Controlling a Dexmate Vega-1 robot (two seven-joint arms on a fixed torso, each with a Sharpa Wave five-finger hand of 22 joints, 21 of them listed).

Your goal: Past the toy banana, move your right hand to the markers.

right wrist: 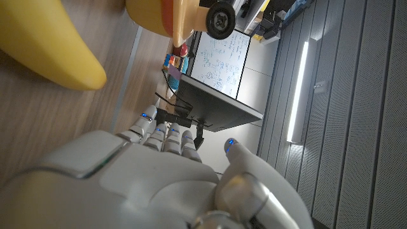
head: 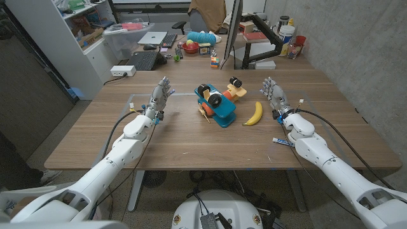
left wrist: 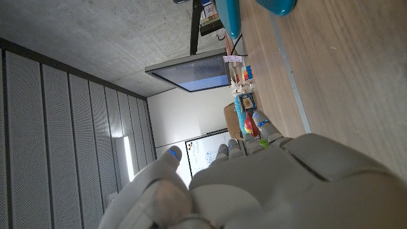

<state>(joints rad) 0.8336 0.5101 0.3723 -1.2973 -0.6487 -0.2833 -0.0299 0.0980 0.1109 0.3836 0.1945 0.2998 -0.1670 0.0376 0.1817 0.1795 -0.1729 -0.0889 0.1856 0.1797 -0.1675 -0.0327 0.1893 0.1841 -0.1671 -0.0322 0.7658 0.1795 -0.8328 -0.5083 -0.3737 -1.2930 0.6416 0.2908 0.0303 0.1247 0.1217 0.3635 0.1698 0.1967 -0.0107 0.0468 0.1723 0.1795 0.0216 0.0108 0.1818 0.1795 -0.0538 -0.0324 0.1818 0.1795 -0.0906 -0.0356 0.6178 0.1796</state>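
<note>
Right hand (head: 276, 97) beside toy banana (head: 254, 114); banana lengthwise toward far edge

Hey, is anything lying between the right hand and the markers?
Yes. What look like the thin markers lie at the robot's-left side of the blue toy. Between them and the right hand lie the toy banana and then the blue toy itself, so the hand would have to clear both.

Wooden table (head: 191, 143), blue toy vehicle (head: 215, 105) at centre, yellow toy car (head: 236, 90) just behind it, toy banana (head: 254, 114) to its right, marker (head: 283, 142) near front edge.
</note>
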